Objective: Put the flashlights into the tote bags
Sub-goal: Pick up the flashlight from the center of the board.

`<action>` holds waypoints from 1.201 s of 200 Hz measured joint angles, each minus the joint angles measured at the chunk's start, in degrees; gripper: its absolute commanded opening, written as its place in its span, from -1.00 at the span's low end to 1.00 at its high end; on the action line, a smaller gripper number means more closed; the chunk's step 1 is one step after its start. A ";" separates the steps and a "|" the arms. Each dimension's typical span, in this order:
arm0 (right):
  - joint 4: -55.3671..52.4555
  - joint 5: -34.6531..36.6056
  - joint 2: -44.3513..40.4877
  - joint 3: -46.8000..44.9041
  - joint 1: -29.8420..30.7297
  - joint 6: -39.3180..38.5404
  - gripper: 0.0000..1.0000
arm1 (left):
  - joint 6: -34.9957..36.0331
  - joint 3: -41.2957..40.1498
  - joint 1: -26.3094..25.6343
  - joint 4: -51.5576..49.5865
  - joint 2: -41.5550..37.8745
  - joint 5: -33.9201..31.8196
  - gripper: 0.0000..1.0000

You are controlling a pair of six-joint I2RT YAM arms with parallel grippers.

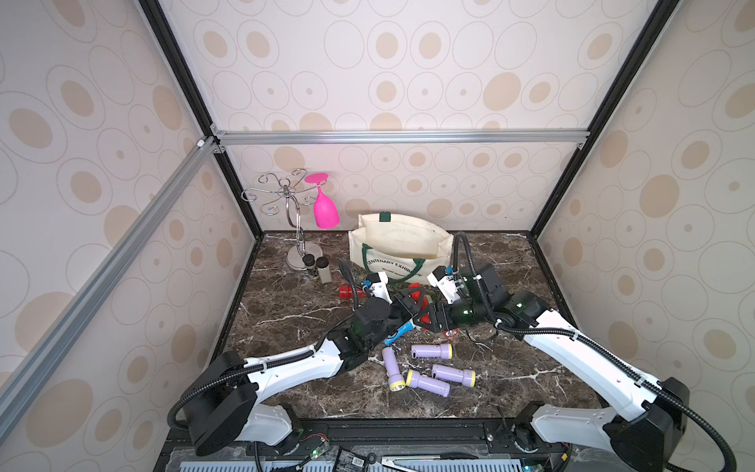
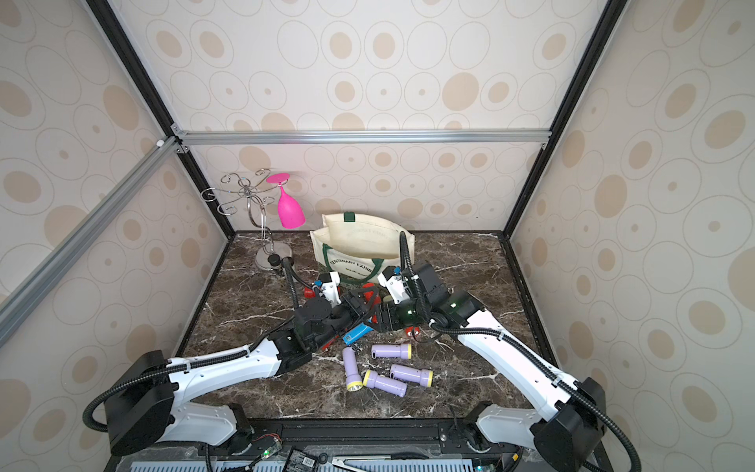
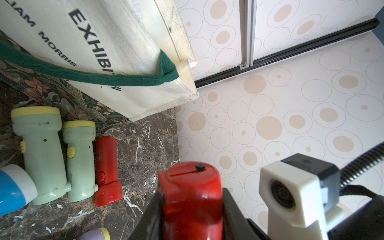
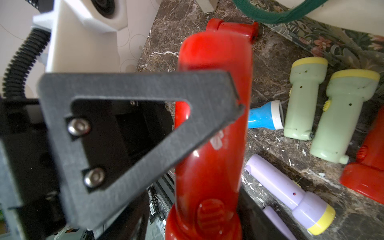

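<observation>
A red flashlight point(image 3: 191, 197) point(image 4: 212, 83) hangs above the table's middle between my two arms. My left gripper point(image 3: 190, 207) point(image 1: 410, 300) is shut on its body. My right gripper point(image 4: 203, 224) point(image 1: 433, 321) stands open around its wider head, with a gap showing on one side. The cream tote bag point(image 1: 392, 245) point(image 2: 355, 241) stands open just behind. Several lilac flashlights point(image 1: 431, 350) lie near the front. Two pale green flashlights point(image 3: 43, 149), a red one point(image 3: 107, 170) and a blue one point(image 4: 264, 115) lie by the bag's base.
A wire glass rack point(image 1: 296, 229) holding a pink glass point(image 1: 325, 206) stands at the back left. Beside its foot are two small dark-capped jars point(image 1: 316, 265). Another red flashlight point(image 1: 349, 291) lies left of my left wrist. Patterned walls close three sides.
</observation>
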 measured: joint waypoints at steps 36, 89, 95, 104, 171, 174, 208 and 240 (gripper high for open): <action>0.20 -0.74 -0.72 -1.38 0.00 0.55 0.25 | 0.00 0.00 0.00 0.00 -0.33 -0.87 -0.90; 1.01 -0.92 -1.29 -1.55 -0.04 1.22 -0.30 | -0.20 -0.02 0.00 0.22 -0.96 -1.49 -0.90; 1.03 -0.98 -1.29 -1.55 -0.07 1.38 -0.36 | -0.24 -0.02 0.00 0.22 -0.96 -1.57 -0.90; 1.05 -0.92 -1.29 -1.55 -0.04 1.25 -0.43 | -0.26 -0.02 0.00 0.24 -0.96 -1.62 -0.86; 1.49 -0.46 -1.79 -1.55 -0.02 0.92 -1.00 | -0.31 -0.83 0.00 0.90 -2.34 -2.03 1.00; 1.44 -0.20 -1.95 -1.53 -0.02 0.79 -1.00 | -0.31 -0.87 0.00 0.81 -2.67 -2.14 1.00; -1.07 3.87 -2.25 1.29 -0.09 -0.98 -1.00 | 0.33 -0.87 0.17 -1.95 -6.73 -3.28 1.00; -5.97 9.16 2.01 11.78 -0.31 -4.76 -1.00 | 1.18 -0.87 0.46 -8.85 -11.65 -4.44 1.00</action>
